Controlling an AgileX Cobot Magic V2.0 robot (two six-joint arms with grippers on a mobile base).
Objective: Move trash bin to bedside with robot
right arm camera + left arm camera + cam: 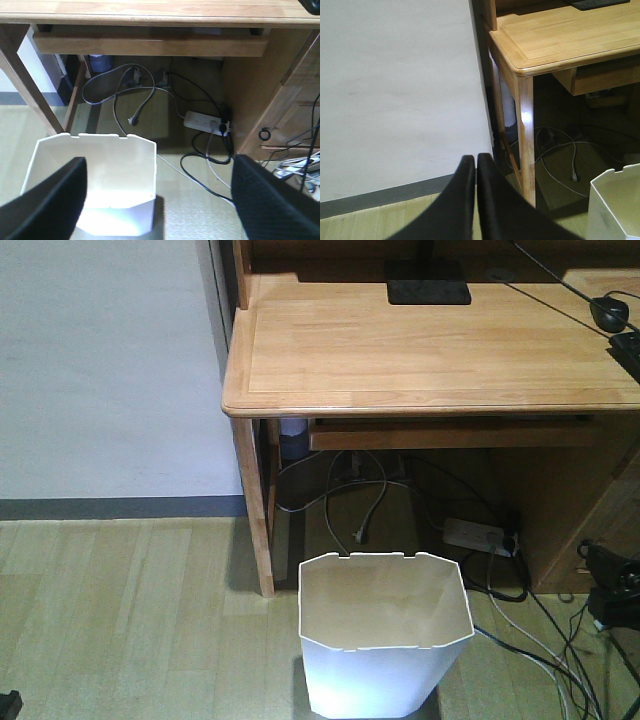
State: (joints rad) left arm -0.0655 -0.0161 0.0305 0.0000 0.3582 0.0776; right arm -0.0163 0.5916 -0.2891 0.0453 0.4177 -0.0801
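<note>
The task looks barely begun. The trash bin (385,670) stands upright on the plank floor (120,620) just in front of the desk (420,350), near its left front leg. No bed shows in any view, so the whole move to the bedside is left to do.

Neither hand holds the bin. The left hand (475,160) has its two black fingers pressed together on nothing, facing the wall (395,100). The right hand (160,160) is spread wide, one finger crossing the bin in its wrist view; I cannot tell whether it touches the rim.

The bin is smooth, white, thin-walled plastic, tapering downward, its eight-sided rim cut by small notches. It is probably light and flexible when pinched. The desk is pale varnished wood with rounded edges. Beneath it, grey cables (133,120) loop beside a white power strip (205,121).
</note>
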